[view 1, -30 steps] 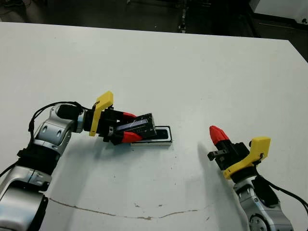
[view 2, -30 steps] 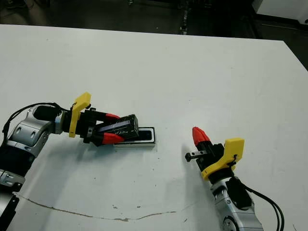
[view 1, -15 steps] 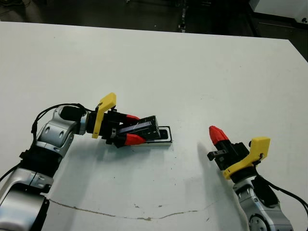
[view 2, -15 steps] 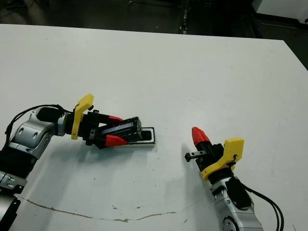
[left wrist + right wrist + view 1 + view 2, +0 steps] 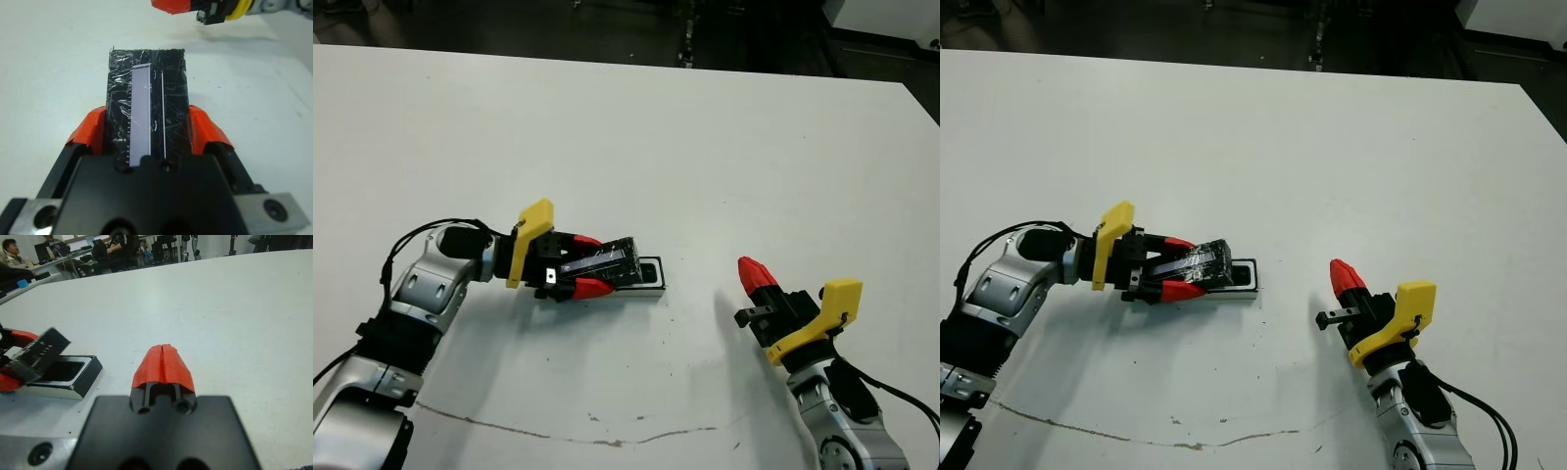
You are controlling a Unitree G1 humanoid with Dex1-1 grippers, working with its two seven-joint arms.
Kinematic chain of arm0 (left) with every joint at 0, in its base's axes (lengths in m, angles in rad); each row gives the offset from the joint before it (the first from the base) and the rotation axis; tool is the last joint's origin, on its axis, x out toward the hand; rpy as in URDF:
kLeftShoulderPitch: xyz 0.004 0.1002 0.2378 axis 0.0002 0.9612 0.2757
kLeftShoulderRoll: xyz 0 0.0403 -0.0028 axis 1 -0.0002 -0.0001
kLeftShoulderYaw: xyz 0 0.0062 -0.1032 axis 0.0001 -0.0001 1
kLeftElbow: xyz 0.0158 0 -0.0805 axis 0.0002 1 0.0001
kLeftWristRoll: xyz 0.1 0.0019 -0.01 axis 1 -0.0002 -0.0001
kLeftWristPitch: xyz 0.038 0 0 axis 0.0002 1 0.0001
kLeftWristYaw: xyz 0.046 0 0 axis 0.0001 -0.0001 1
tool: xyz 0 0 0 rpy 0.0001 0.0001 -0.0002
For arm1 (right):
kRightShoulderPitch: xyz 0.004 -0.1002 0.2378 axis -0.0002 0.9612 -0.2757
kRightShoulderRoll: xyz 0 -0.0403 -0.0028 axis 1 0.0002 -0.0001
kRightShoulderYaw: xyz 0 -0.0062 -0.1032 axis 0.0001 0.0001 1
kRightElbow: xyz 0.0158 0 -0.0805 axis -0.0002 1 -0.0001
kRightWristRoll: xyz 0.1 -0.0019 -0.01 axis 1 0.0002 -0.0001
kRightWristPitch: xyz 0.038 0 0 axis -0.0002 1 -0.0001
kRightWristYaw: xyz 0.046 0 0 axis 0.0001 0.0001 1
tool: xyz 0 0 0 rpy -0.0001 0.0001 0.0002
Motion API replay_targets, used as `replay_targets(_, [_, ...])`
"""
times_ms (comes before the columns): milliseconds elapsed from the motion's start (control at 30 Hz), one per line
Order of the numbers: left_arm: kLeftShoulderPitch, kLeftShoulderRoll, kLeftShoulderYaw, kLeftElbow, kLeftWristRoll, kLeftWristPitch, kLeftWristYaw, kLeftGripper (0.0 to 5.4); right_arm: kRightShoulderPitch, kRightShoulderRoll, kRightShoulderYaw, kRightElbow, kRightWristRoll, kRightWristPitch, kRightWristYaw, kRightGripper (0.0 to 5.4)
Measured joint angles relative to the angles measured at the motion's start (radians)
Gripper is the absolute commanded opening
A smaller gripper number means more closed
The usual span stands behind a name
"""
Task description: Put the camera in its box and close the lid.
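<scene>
left eye view: the lid (image 5: 602,261) is being pinched between the left gripper (image 5: 579,264) fingers, tilted over the near end of the box (image 5: 646,275); only the box's far end is being shown. the camera's dark end is being seen inside. a skewed lid could be caught on the rim and the box pushed along the counter (image 5: 705,147). right gripper (image 5: 756,275) fingers are being pressed together, well apart. open room is being left all round.

No text, label or number can be read anywhere.
</scene>
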Motion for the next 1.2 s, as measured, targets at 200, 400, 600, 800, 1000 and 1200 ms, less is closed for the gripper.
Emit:
replay_targets(200, [-0.011,-0.035,-0.028,-0.009,0.018,0.001,0.042,3.16,0.007,0.000,0.007,-0.005,-0.008,0.000,-0.002,0.00])
replay_targets(400, [-0.022,-0.039,-0.057,-0.024,0.047,0.003,0.068,3.16,0.012,0.000,0.007,-0.007,-0.008,0.000,-0.003,0.00])
replay_targets(600, [-0.031,-0.044,-0.072,-0.018,0.065,0.001,0.082,3.16,0.014,0.000,0.008,-0.007,-0.008,0.000,-0.003,0.00])
replay_targets(800, [-0.040,-0.055,-0.075,0.015,0.065,-0.004,0.076,3.16,0.015,0.000,0.008,-0.014,-0.008,0.000,-0.004,0.00])
replay_targets(1000, [-0.051,-0.059,-0.094,0.031,0.096,-0.029,0.083,3.16,0.021,0.000,0.011,-0.019,-0.008,0.000,-0.014,0.00])
replay_targets(1200, [-0.065,-0.055,-0.147,-0.077,0.206,0.111,0.135,3.16,0.022,0.001,0.011,-0.019,-0.002,0.000,-0.014,0.00])
